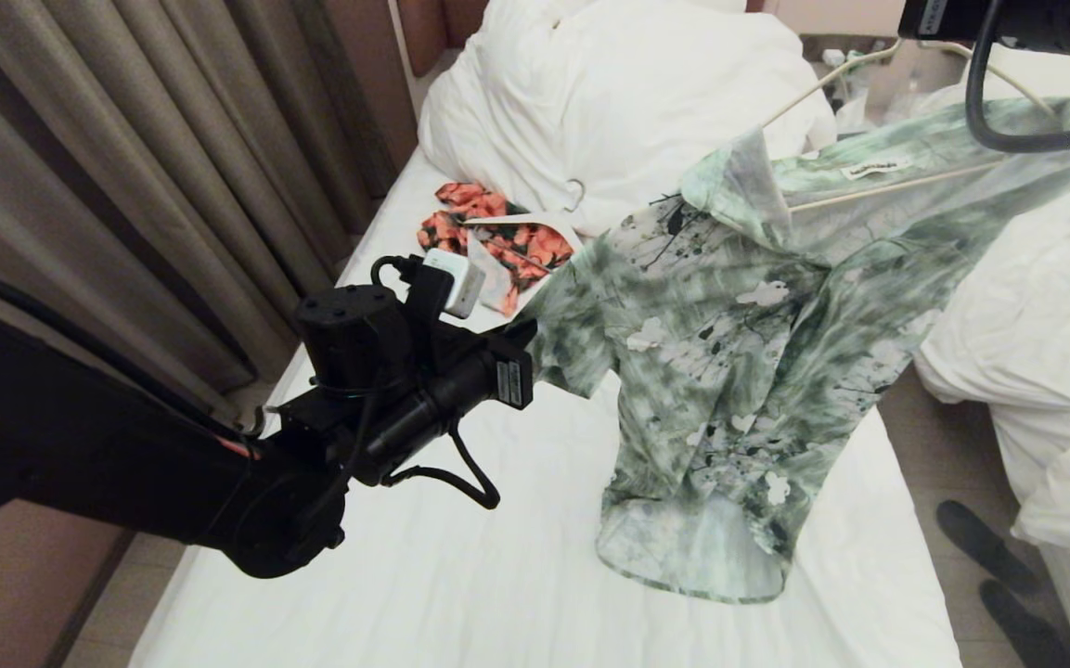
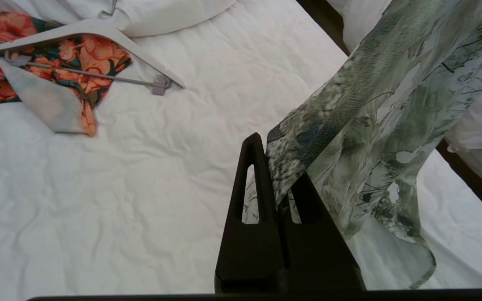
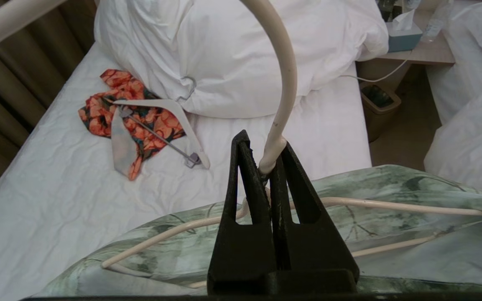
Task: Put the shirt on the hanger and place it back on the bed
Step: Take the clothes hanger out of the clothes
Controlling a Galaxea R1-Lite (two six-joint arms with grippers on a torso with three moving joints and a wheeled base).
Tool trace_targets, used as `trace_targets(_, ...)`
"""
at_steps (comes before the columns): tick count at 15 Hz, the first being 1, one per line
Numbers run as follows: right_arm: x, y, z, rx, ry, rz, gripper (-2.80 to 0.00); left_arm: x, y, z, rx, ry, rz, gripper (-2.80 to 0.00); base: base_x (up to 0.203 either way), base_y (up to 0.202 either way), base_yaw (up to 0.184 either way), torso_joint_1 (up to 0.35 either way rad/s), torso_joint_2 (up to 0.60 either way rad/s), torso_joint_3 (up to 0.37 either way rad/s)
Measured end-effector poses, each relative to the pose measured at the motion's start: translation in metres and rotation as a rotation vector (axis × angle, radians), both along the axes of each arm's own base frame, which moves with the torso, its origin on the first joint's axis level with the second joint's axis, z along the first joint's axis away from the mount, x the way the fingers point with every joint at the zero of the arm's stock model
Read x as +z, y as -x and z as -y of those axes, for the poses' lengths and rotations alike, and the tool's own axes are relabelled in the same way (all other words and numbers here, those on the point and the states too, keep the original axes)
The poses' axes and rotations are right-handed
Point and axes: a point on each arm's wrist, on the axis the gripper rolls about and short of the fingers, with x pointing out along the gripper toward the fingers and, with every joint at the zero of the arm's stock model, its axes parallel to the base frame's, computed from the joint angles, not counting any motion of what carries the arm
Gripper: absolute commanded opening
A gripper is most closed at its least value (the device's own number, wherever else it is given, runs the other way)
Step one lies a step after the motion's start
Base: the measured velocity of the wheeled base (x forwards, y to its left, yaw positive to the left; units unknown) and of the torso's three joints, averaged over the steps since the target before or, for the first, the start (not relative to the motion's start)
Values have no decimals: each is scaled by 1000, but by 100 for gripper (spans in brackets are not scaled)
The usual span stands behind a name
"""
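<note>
The green and white floral shirt (image 1: 739, 371) hangs in the air over the bed (image 1: 497, 575), its hem resting on the sheet. It is draped on the cream wire hanger (image 1: 887, 186). In the right wrist view, my right gripper (image 3: 264, 146) is shut on the hanger (image 3: 284, 83) at its neck, just above the shirt (image 3: 391, 184). Only the right arm (image 1: 1008, 23) shows at the head view's top right. My left gripper (image 1: 527, 332) is shut on the end of one sleeve, holding it out to the left. The left wrist view shows the cloth (image 2: 391, 104) pinched between the jaws of that gripper (image 2: 276, 167).
An orange-red floral garment (image 1: 497, 237) lies under a flat white hanger (image 3: 182, 113) near the bunched duvet (image 1: 609, 93). Curtains (image 1: 126, 139) run along the left. A second bed (image 1: 1036, 325) stands to the right, with dark shoes (image 1: 989, 547) in the aisle. A nightstand (image 3: 424, 46) and a bin (image 3: 378, 100) stand between the bed heads.
</note>
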Motion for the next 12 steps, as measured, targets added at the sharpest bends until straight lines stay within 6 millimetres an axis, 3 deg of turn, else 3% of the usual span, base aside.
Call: trace_targets(12, 0, -1, 2, -12, 17, 1, -280, -1, 2, -1, -7, -3, 0, -280, 0, 0, 0, 0, 0, 0)
